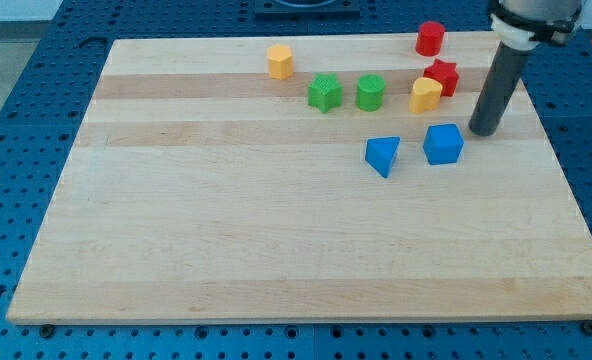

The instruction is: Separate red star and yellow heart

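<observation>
**Star and heart touching, rod waiting at the view's right**

Nearest the camera lies bare wooden board (276,250), and the first things met going up the view are two blue blocks: a blue triangular block (382,155) and, just to its right, a blue cube-like block (443,143). Above them sit a green star-shaped block (324,92) and a green rounded block (370,92), side by side. A yellow hexagonal block (280,61) stands apart toward the top, and a red cylinder (430,38) sits near the top edge.

The pair that matters is at the upper right. The red star (441,75) and the yellow heart (426,95) are pressed together, the heart at the star's lower left and partly in front of it.

My tip (484,131) rests on the board to the right of the blue cube and below-right of the red star — near both, touching neither. The arm carries no jaws at all, only the rod, so nothing can be pinched or spread; it can only shove.

Both blocks look small, light and rigid, and the smooth wood should let them slide easily — and also spin if struck off-centre. A push through the star's middle, from the heart's side outward, seems the safest contact. The narrow seam between them leaves little room, so the rod may drag both along together.
</observation>
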